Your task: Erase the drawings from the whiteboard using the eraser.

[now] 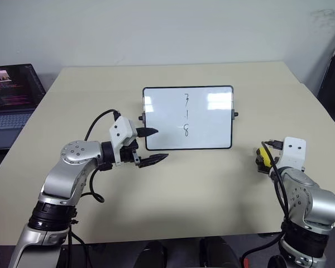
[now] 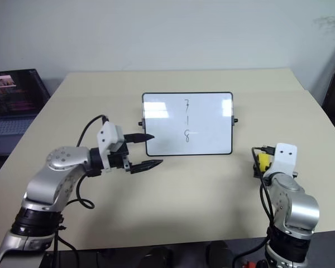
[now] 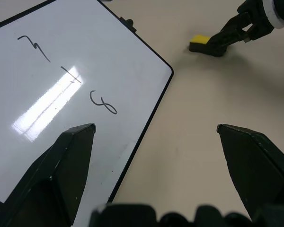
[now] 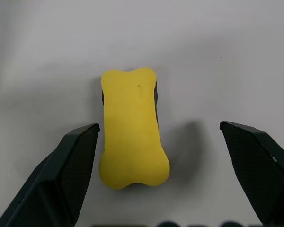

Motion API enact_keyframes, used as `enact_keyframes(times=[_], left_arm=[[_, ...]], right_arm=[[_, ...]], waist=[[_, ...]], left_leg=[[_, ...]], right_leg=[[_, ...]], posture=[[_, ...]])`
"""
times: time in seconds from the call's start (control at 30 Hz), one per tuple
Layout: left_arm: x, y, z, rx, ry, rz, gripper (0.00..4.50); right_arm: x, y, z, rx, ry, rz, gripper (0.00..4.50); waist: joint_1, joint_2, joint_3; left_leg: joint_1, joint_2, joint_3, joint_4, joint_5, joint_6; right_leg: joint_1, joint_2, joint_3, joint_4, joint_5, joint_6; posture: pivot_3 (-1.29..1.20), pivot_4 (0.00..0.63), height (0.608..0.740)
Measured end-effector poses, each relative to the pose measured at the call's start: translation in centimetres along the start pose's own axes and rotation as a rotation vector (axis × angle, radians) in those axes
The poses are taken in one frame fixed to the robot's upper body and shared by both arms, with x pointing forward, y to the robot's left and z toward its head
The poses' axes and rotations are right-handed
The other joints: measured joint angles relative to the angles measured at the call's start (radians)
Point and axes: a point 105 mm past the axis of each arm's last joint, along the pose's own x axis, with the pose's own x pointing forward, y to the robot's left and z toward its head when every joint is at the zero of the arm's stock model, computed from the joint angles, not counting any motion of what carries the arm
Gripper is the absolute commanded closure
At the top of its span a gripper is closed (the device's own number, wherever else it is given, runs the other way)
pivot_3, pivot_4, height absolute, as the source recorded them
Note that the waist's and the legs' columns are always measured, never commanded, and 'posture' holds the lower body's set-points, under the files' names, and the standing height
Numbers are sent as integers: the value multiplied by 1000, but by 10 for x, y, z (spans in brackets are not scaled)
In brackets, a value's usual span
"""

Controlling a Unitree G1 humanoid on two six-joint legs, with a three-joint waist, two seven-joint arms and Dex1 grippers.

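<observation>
Drawings point(image 1: 186, 115) run down the middle of the whiteboard point(image 1: 162, 120) in a short column: a "7" at the top, a "1" under it and an "8" at the bottom, all thin dark strokes, unsmeared. Window light glares off the glossy white to either side of them. The board stands upright near the centre of the table point(image 1: 173, 201), black-framed, with a small knob on each side edge.

Off to the board's right, well apart from it, the eraser point(image 4: 133, 127) rests on the table, yellow face up, with its dark layer just showing along the edges underneath. It is bone-shaped, narrowed at the waist. The right gripper point(image 4: 160, 175) hangs over it with both fingers spread wide, one on each side of the block; neither touches it, and the eraser lies nearer one finger than the other. Nothing is held.

The left gripper point(image 1: 151, 146) sits at the board's lower left corner, pointing toward the right, its jaws also spread apart and empty. One finger reaches over the board's edge, the other stays over bare table just beside the frame.

A laptop point(image 1: 8, 103) stands open beyond the table's far left side.
</observation>
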Motion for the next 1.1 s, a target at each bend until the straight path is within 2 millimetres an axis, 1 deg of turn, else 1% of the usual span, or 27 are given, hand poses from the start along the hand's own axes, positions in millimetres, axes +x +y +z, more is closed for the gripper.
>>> enact_keyframes(times=[0.2,0.43,0.73,0.83,0.97,1.03,1.1], left_arm=[[0,0,1,2,2,6,0],[-1,1,0,3,11,8,0],[-1,-1,3,12,8,3,0],[-1,-1,2,9,10,2,0],[-1,-1,2,9,10,2,0],[-1,-1,2,9,10,3,0],[-1,-1,2,9,10,3,0]], right_arm=[[3,3,0,9,3,4,23],[4,6,6,15,-17,13,23],[4,7,7,15,-19,13,23],[4,7,7,15,-19,13,599],[4,7,7,16,-18,14,1960],[4,8,6,19,-15,17,2738],[4,8,6,20,-15,19,3427]], waist=[[0,0,0],[0,0,0],[0,0,0],[0,0,0],[0,0,0],[0,0,0],[0,0,0]], left_leg=[[0,0,0,0,0,0],[0,0,0,0,0,0],[0,0,0,0,0,0],[0,0,0,0,0,0],[0,0,0,0,0,0],[0,0,0,0,0,0],[0,0,0,0,0,0]], right_leg=[[0,0,0,0,0,0],[0,0,0,0,0,0],[0,0,0,0,0,0],[0,0,0,0,0,0],[0,0,0,0,0,0],[0,0,0,0,0,0],[0,0,0,0,0,0]], posture=[[0,150,740],[0,150,740],[0,150,740],[0,150,740],[0,150,740],[0,150,740],[0,150,740]])
